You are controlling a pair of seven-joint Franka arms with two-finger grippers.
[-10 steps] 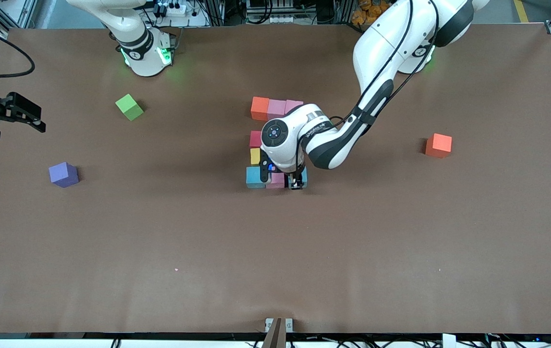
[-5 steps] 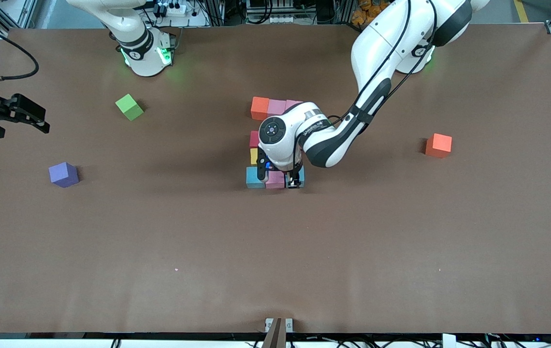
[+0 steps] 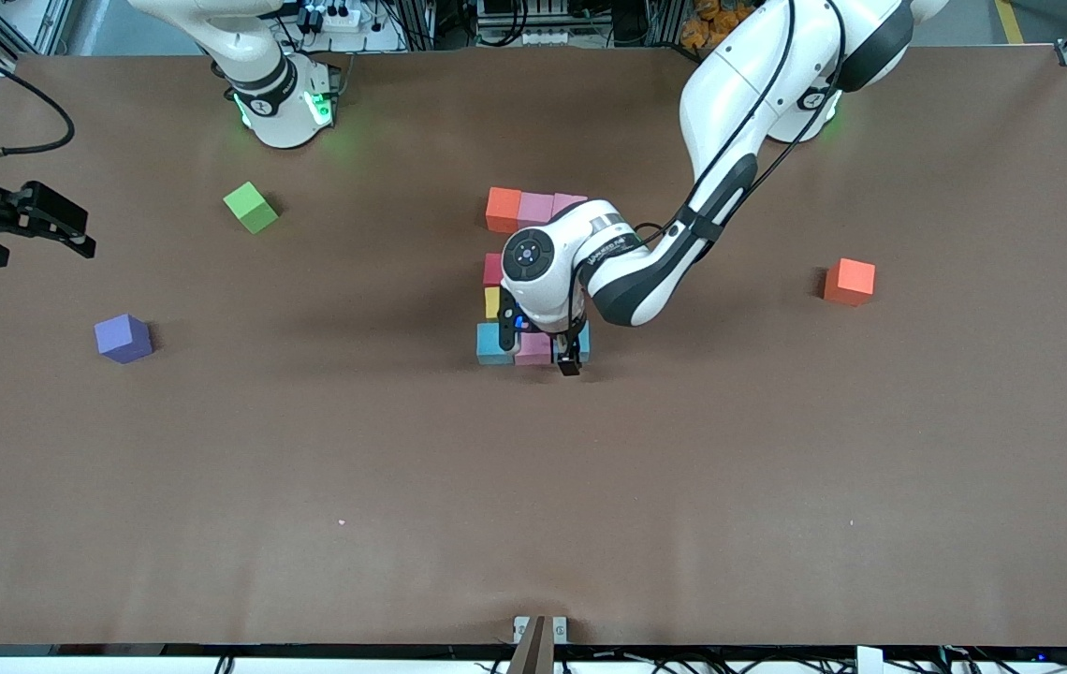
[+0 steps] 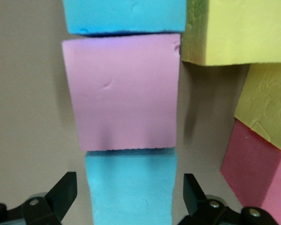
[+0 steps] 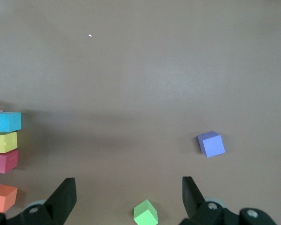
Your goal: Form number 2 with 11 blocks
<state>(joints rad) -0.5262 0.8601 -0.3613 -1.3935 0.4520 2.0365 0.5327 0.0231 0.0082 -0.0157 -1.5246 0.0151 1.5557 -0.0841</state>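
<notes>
Your left hand [image 4: 129,188] sits low over the partly built number 2 [image 3: 494,301], a cluster of matte foam blocks at mid-surface [image 3: 533,515]. Its fingers [image 4: 64,192] are spread astride the light blue foam cube [image 4: 129,206] at the digit's 5 o'clock corner, clear of both sides. Loose around the digit: orange-red foam cube [image 3: 849,281] at 3 o'clock, purple foam cube [image 3: 123,337] at 9, green foam cube [image 3: 251,207] at 10. Your right hand [image 3: 70,231] waits over the 9 o'clock edge, fingers spread, holding nothing.
</notes>
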